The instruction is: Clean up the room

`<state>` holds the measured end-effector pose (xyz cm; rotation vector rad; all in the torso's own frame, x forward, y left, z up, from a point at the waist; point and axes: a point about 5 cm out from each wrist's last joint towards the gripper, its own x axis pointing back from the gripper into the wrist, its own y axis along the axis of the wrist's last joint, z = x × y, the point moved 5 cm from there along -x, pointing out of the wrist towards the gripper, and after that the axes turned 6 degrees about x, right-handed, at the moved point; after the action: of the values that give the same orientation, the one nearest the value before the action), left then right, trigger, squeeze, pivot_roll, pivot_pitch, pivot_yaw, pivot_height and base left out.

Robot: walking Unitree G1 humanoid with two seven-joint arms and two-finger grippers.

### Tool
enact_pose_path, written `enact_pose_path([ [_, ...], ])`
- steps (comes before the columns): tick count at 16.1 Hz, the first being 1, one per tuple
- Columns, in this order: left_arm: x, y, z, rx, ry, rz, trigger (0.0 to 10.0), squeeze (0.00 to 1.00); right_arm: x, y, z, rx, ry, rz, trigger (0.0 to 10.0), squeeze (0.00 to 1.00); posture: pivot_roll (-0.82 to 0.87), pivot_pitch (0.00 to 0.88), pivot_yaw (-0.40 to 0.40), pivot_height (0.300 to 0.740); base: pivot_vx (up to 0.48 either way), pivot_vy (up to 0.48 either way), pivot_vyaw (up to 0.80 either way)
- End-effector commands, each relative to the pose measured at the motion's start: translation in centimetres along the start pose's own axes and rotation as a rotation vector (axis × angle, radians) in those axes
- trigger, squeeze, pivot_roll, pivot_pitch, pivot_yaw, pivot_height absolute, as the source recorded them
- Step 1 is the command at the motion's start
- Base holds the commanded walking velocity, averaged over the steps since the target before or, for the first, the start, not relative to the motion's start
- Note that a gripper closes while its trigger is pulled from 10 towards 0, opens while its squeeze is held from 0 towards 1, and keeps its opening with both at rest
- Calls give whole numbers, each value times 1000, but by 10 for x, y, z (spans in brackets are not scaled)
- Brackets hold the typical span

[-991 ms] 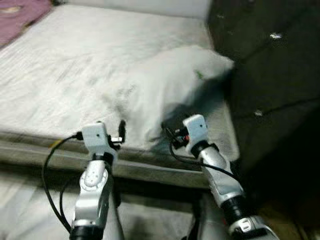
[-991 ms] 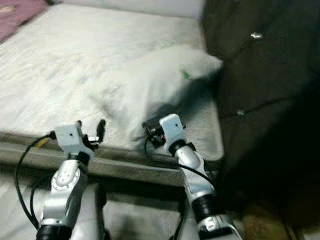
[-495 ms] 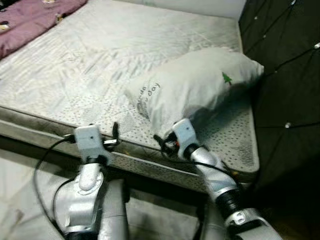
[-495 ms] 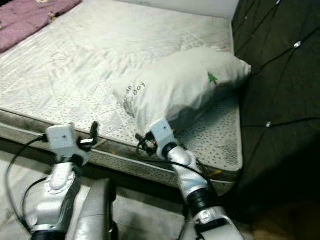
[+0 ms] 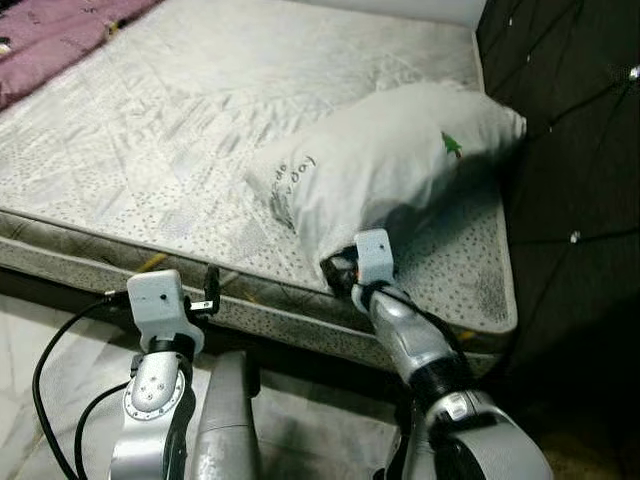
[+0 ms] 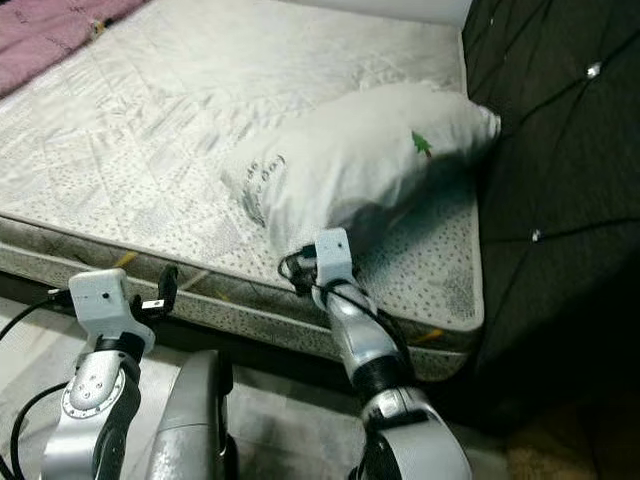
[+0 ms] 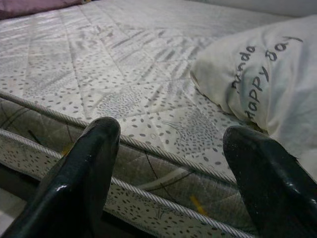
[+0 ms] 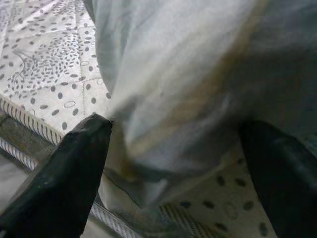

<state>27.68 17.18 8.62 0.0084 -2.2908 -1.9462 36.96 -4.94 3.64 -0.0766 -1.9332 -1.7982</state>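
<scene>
now at the bed's near edge. pillow [image 5: 385, 165] lies on the mattress [image 5: 180, 120], right side, its far end against the dark tufted headboard [image 5: 570, 120], its near corner just short of the mattress edge. printed text and a small green tree show on its cover.

right gripper [image 8: 173, 163] has come forward since half a second ago: it was just short of the pillow's near corner, now it is at it, jaws spread wide with the fabric bulging between the two fingers [image 8: 74, 163]. not yet clenched on anything.

left gripper [image 7: 171, 173] has stayed low at the near left, jaws released and apart, aimed over the mattress edge, pillow's near left corner off to one side of it.

camera steadier than a second ago, when all was blurred; robot seems to have settled at the bed.

purple blanket [image 5: 55, 30] at far left.

judgement: reach is done, closing on the pillow corner looks next. thin fabric may slip out.
</scene>
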Motion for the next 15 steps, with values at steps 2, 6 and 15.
enact_pose_path([
  [2,0,6,-5,-10,-16,2,10000,0,-7,18,19,-47,26,-14,10000,0,114,106,-22,547,0,0,0],
  [6,4,7,-8,-9,-22,12,10000,0,-13,41,44,-169,50,-36,10000,0,136,117,-20,547,0,0,0],
  [15,8,9,0,-18,16,19,10000,0,-23,84,37,-266,-56,-108,0,0,191,90,-49,547,0,0,0],
])
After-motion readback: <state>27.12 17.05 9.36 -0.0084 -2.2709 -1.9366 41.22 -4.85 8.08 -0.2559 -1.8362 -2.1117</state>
